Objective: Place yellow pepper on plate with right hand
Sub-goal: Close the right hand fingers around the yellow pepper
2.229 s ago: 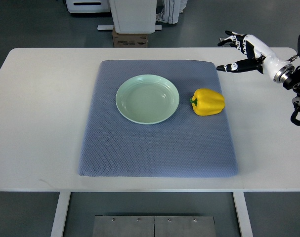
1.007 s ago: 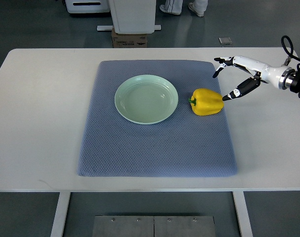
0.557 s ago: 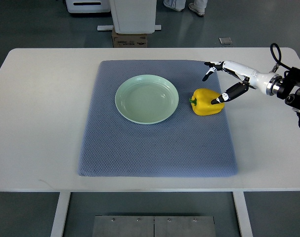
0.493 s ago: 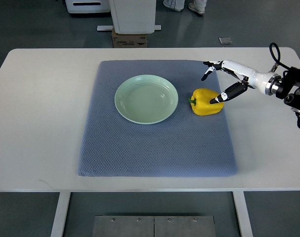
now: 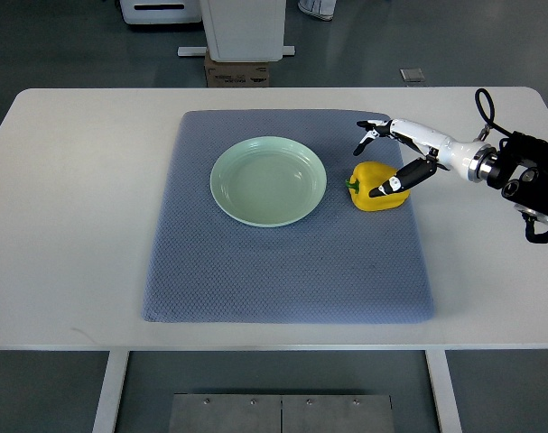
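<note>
Top view: the yellow pepper (image 5: 379,185) is seen lying on its side on the blue mat (image 5: 287,271), stem toward the green plate (image 5: 268,180) just beside it on the left; it sits under the thumb of the right hand (image 5: 393,160); compared with 0.5 s ago, the hand has been brought further left over the pepper; the fingers (image 5: 368,132) are held wide apart, the thumb tip lies against the pepper's top, and nothing is gripped.
</note>
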